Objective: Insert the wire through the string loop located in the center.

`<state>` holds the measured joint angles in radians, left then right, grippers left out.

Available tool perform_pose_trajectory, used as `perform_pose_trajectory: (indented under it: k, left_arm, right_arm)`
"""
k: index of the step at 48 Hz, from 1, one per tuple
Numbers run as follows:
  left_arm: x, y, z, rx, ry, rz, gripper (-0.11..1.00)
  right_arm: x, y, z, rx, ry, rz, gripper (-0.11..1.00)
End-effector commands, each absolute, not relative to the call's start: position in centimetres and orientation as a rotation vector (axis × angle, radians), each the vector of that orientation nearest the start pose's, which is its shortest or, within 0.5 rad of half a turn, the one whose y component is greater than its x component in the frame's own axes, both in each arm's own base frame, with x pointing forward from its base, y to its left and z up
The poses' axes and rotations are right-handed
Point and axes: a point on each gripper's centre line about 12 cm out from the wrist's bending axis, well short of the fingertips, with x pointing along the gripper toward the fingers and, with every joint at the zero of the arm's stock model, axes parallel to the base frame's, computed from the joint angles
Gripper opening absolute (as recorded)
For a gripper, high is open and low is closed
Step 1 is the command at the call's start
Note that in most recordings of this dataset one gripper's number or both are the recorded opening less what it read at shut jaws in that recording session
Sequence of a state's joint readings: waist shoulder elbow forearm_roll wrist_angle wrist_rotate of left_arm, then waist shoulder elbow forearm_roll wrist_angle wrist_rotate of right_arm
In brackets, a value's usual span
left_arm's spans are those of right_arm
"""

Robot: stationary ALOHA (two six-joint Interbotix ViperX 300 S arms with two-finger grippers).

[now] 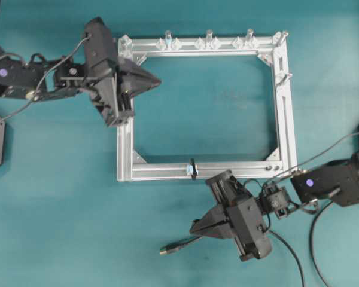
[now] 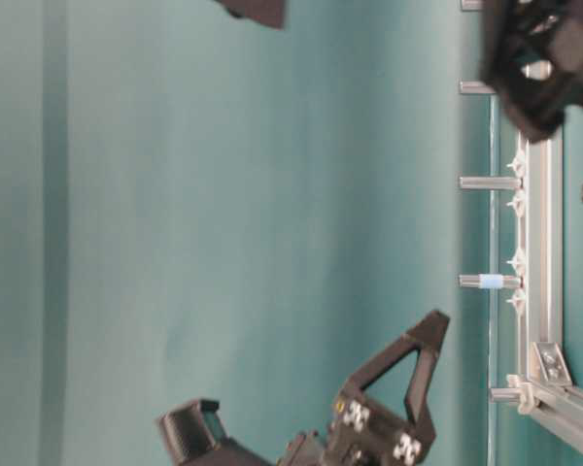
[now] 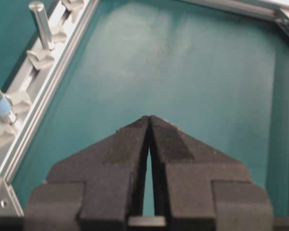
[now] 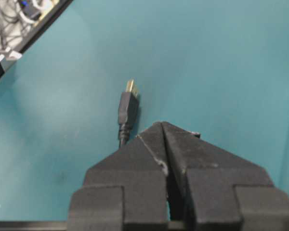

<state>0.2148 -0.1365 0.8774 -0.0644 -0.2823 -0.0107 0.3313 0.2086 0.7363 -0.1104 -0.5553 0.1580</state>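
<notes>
Teal table (image 1: 60,209) all round, with a silver aluminium frame (image 1: 124,143) sat in the middle of the overhead view and the string loop (image 1: 192,168) standing as a tiny black tie on the lower rail, about centre. Just below that rail the right gripper (image 1: 194,228) is seen with its jaws pressed together over the wire (image 1: 178,246), whose plug lies on the table at lower centre, short of the loop. The left gripper (image 1: 157,81) is moving at the upper left corner of the frame, pinched together on nothing. In the table-level view, turned on its side, only the frame's pegs and bits of both arms are shown; neither loop nor wire can be made out. From the left wrist view the jaws are seen touching at the tips above bare teal inside the frame, nothing held. From the right wrist view the plug is seen poking out just beyond the closed tips at centre frame, the cable running under them; the wire isn't held. So the step in hand seems to be the pickup: next the plug would need lifting, aiming at the loop and feeding through.
</notes>
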Motion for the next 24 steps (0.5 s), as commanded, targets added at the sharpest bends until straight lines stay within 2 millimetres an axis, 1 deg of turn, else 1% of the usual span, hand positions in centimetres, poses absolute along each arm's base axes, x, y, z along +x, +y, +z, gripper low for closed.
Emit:
perform_pose_trajectory:
  k: [1, 4, 5, 7, 8, 9, 12, 17, 18, 19, 22, 24]
  left_arm:
    - [33.4, 7.1, 19.2, -0.115, 0.41, 0.234, 0.05]
    - [32.8, 6.9, 19.4, -0.115, 0.405, 0.232, 0.19]
    - [32.7, 6.9, 19.4, -0.116, 0.404, 0.233, 0.27]
    - [32.4, 6.8, 19.5, -0.114, 0.401, 0.232, 0.38]
    - [32.2, 6.8, 19.6, -0.114, 0.399, 0.232, 0.41]
    - [32.1, 6.7, 19.6, -0.114, 0.399, 0.23, 0.42]
    - [31.6, 6.6, 19.7, -0.115, 0.396, 0.231, 0.39]
    - [30.9, 6.4, 19.8, -0.114, 0.399, 0.228, 0.39]
    - [30.8, 6.4, 19.8, -0.114, 0.401, 0.228, 0.39]
    - [30.7, 6.4, 19.8, -0.114, 0.402, 0.228, 0.39]
    - [30.3, 6.3, 19.8, -0.116, 0.405, 0.227, 0.39]
    - [30.2, 6.2, 19.9, -0.115, 0.408, 0.226, 0.39]
  right_arm:
    - [38.5, 14.6, 12.7, 0.004, 0.376, 0.393, 0.0]
    - [38.5, 14.7, 12.4, -0.001, 0.383, 0.398, 0.0]
    - [38.5, 14.9, 12.4, -0.002, 0.384, 0.401, 0.01]
    - [38.5, 15.0, 12.4, -0.005, 0.383, 0.406, 0.04]
    - [38.5, 15.1, 12.4, -0.006, 0.382, 0.409, 0.08]
    - [38.5, 15.1, 12.4, -0.007, 0.384, 0.409, 0.12]
    - [38.5, 15.2, 12.4, -0.007, 0.387, 0.41, 0.3]
    - [38.4, 15.3, 12.2, -0.008, 0.395, 0.412, 0.6]
    - [38.4, 15.3, 12.1, -0.008, 0.397, 0.414, 0.63]
    - [38.4, 15.3, 12.1, -0.009, 0.398, 0.414, 0.64]
    - [38.4, 15.4, 11.9, -0.01, 0.403, 0.415, 0.6]
    - [38.4, 15.5, 11.7, -0.009, 0.406, 0.416, 0.6]
